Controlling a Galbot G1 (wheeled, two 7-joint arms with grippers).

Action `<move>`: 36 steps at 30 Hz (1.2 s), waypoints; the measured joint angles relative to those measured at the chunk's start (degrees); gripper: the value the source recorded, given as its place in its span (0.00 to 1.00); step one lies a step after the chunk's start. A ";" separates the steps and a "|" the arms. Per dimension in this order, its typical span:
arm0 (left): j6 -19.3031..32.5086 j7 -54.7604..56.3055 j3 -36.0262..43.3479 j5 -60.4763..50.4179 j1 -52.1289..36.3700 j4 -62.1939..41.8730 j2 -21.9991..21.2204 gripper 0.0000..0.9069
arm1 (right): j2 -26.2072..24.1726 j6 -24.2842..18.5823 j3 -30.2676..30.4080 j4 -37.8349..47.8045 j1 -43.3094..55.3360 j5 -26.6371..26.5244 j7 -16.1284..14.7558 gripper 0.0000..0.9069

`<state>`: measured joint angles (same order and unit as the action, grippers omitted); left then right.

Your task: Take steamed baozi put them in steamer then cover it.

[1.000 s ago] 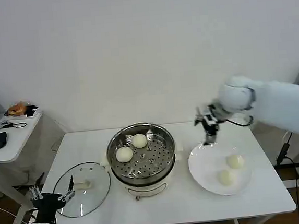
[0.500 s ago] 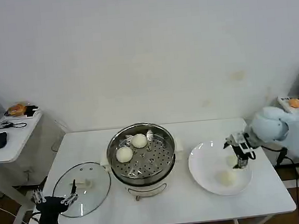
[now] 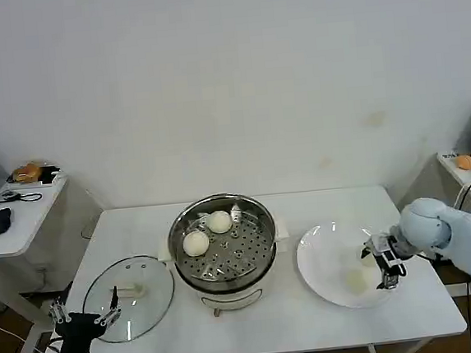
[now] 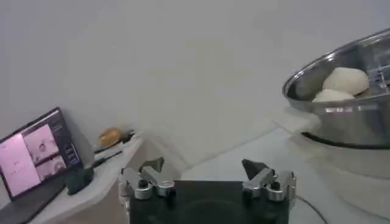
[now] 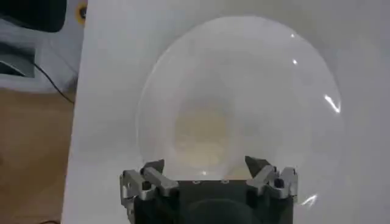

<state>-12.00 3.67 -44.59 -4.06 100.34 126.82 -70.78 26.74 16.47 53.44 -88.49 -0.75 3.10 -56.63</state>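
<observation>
Stainless steel, round and shiny, the steamer point(image 3: 222, 244) stands mid-table on its white base with two small cream-white steamed baozi point(image 3: 195, 243) lying on the perforated tray floor toward its far left side. The round clear glass cover point(image 3: 129, 298) with its metal rim and pale oblong handle lies flat on the white table point(image 3: 273, 326) just left of the steamer. On the right, the right gripper point(image 3: 382, 268) hangs low over the flat white plate point(image 3: 321, 256), fingers spread apart above a pale baozi point(image 5: 203, 135), gripping nothing. The left gripper point(image 3: 84, 318) waits at the table's near left corner beside the cover, its fingers parted and empty.
</observation>
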 measured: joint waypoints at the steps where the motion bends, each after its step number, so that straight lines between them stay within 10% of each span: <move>1: 0.00 0.00 -0.04 0.00 -0.08 -0.09 0.06 1.00 | 0.36 0.00 -0.28 0.39 -0.47 0.11 0.05 1.00; 36: -0.03 0.14 -0.20 0.24 -0.28 -0.30 -0.36 1.00 | 5.41 4.15 -1.94 3.76 -4.11 0.62 0.91 0.71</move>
<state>-12.02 3.81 -44.80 -3.82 100.06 126.52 -71.14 32.14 20.62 51.50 -84.73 -4.87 3.72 -55.72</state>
